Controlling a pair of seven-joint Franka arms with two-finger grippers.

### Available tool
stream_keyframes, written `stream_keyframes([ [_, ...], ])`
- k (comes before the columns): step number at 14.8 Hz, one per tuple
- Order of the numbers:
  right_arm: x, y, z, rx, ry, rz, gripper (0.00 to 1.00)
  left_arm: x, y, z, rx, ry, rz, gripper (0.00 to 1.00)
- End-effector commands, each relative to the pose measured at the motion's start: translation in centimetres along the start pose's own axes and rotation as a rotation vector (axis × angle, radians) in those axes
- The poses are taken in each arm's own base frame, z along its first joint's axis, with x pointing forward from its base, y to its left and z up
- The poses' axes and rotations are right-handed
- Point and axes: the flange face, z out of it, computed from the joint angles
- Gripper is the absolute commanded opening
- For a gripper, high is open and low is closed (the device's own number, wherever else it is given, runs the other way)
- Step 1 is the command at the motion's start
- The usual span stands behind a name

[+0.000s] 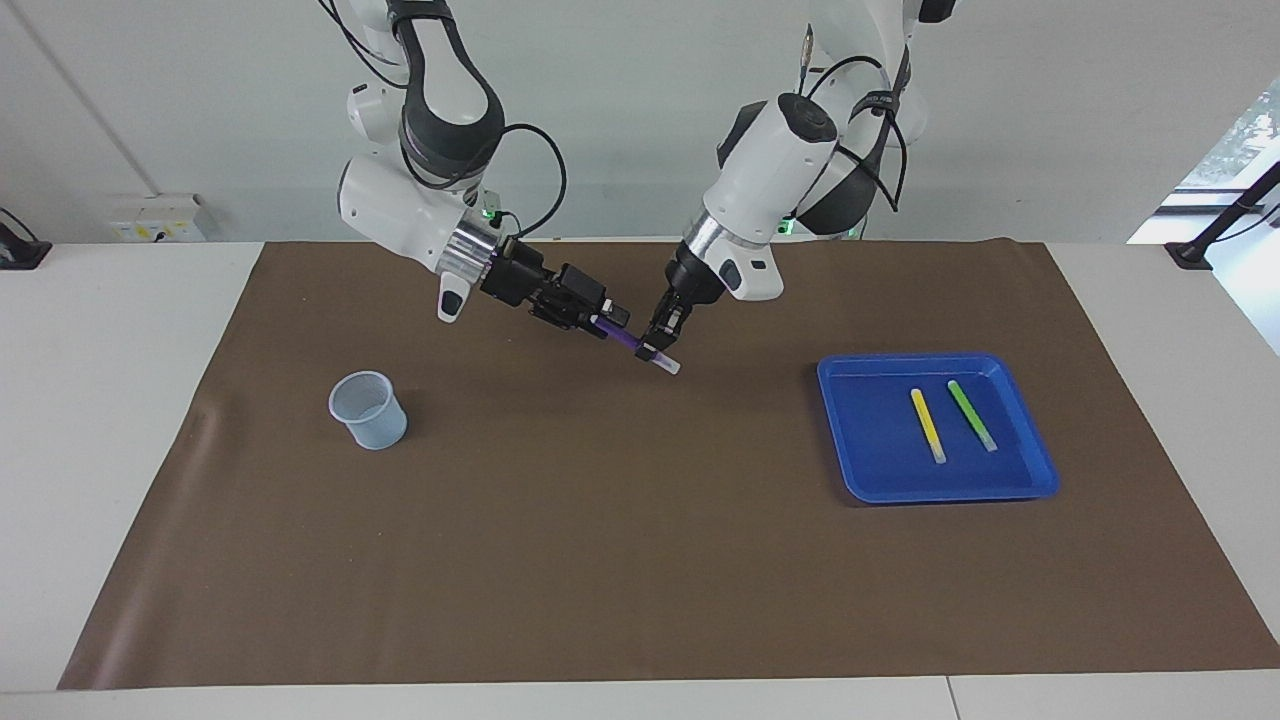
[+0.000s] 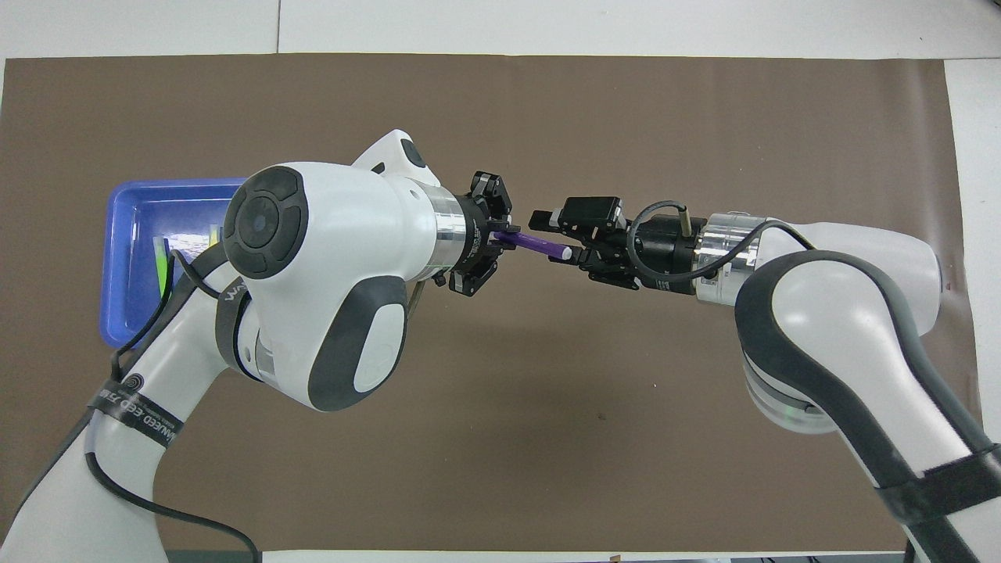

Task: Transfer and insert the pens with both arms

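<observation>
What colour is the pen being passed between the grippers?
Purple pen with a pale tip, clearest in the overhead view.

Bare brown mat (image 1: 620, 520) lies open between the cup (image 1: 368, 409) and blue tray (image 1: 1040, 470).
</observation>
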Motion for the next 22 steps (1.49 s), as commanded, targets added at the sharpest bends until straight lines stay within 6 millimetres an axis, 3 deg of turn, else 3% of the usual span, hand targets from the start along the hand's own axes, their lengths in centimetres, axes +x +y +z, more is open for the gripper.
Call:
stream_keyframes([
  [1, -0.2, 0.2, 0.0, 0.017, -0.003, -0.007, 0.54, -0.1, 0.5, 0.1, -0.01, -0.005, -0.01, 0.0],
  [2, -0.2, 0.2, 0.0, 0.017, -0.001, -0.007, 0.43, -0.1, 0.5, 0.1, -0.01, -0.005, -0.01, 0.0],
  [4, -0.3, 0.1, 0.0, 0.018, -0.007, -0.011, 0.0, 0.0, 0.4, 0.2, -0.005, -0.004, -0.009, 0.0],
  [9, -0.1, 0.2, -0.3, 0.02, -0.012, -0.004, 0.0, 0.2, 0.4, 0.1, -0.004, 0.004, 0.01, 0.0],
  [10, -0.1, 0.2, -0.3, 0.021, -0.011, -0.005, 0.0, 0.4, 0.5, -0.1, -0.007, 0.021, 0.045, 0.21],
  [11, -0.2, 0.2, -0.2, 0.021, -0.013, -0.006, 0.0, 0.8, 0.6, -0.4, -0.011, 0.053, 0.102, 0.71],
  [12, 0.0, 0.3, -0.3, 0.02, -0.012, -0.008, 0.0, 1.1, 0.7, -0.7, -0.014, 0.096, 0.159, 1.0],
  [14, 0.2, 0.2, -0.6, 0.006, -0.033, -0.028, 0.0, 2.6, 1.2, -1.6, -0.02, 0.15, 0.223, 1.0],
  [16, 2.6, 0.7, -3.6, -0.113, -0.064, -0.138, 0.0, 5.0, 1.4, -2.1, 0.001, 0.166, 0.312, 1.0],
  [21, 9.8, 1.5, -15.3, -0.427, -0.173, -0.4, 0.0, 13.3, -0.1, -3.3, 0.105, 0.191, 0.6, 1.0],
  [22, 10.7, 0.7, -17.3, -0.498, -0.182, -0.467, 0.0, 15.3, -0.6, -3.9, 0.121, 0.197, 0.654, 1.0],
])
